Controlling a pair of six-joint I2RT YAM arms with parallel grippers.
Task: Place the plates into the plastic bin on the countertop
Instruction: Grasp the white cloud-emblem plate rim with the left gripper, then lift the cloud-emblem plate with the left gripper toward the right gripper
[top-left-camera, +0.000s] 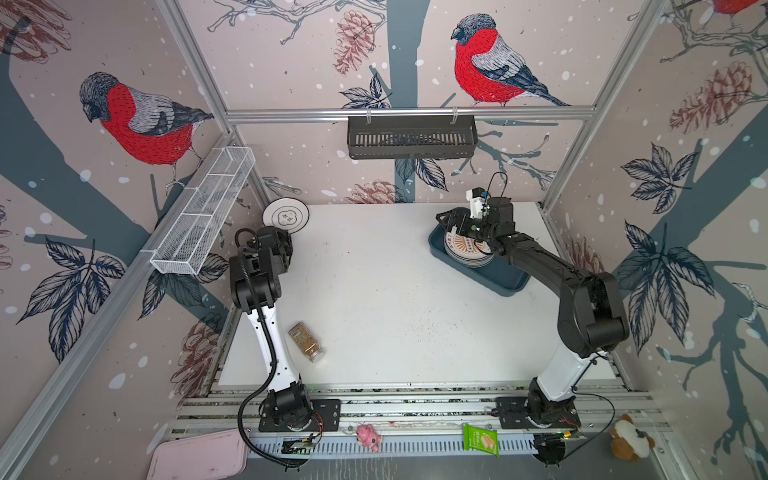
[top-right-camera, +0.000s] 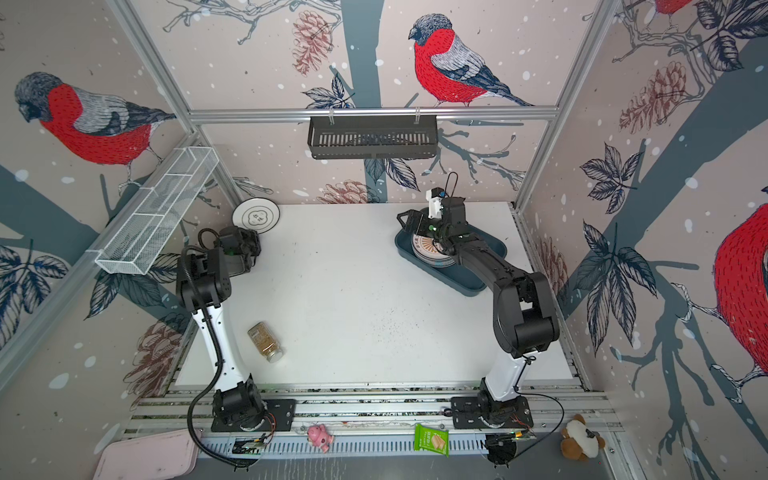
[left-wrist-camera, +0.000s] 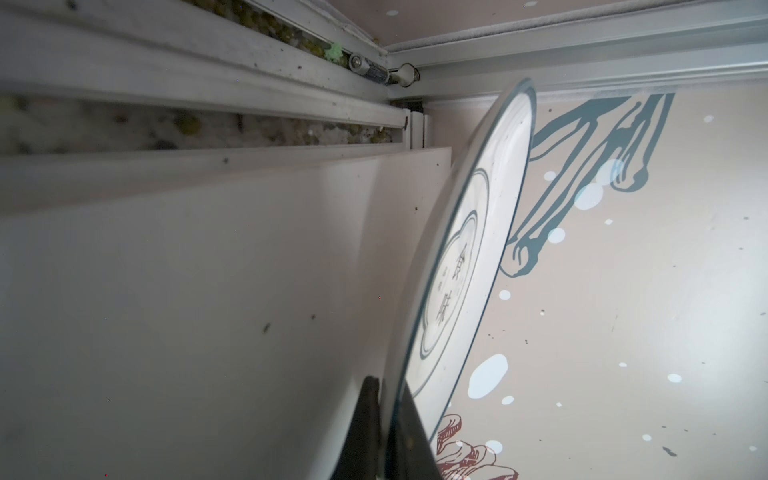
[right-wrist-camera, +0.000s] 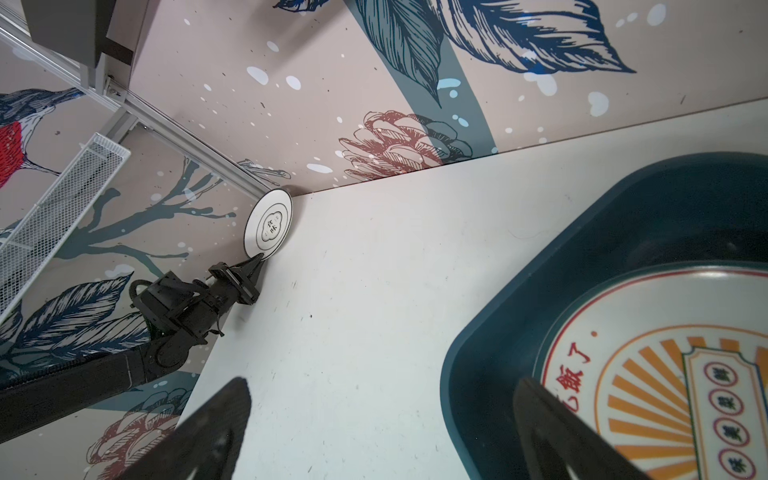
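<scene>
The step in hand is the pick-up of the last loose plate (top-left-camera: 286, 217). It is the cloud-centred one, at the back left corner of the worktop (top-left-camera: 374, 291), well apart from the plastic bin (top-left-camera: 511, 286) across the bare surface. The left gripper (right-wrist-camera: 257, 258) has its jaws pressed together on the rim of this plate, at the edge nearer the left arm's base. In the left wrist view a dark finger sits on each side of the thin rim. The plate stands steeply tilted with its face towards the bin. Whether its far edge touches the wall behind it cannot be told.

Inside the bin, at its end nearer that corner, lies a stack of plates (top-left-camera: 465, 251) with an orange sunburst plate (right-wrist-camera: 648, 374) on top. The bin's other end is bare. The right gripper (top-left-camera: 451, 226) hangs above the stack's end of the bin with its jaws spread wide and nothing between them.

The task looks nearly done, with one plate left to carry. The next move likely calls for lifting the pinched plate clear of the corner and carrying it across the worktop to the bin. There it must be levelled and let go on the stack or in the bare end. The right arm probably has to draw away from the bin first, since it hangs over the drop spot. A thin rim pinch on a tilted plate could slip or swing, so a slow carry seems wise.
</scene>
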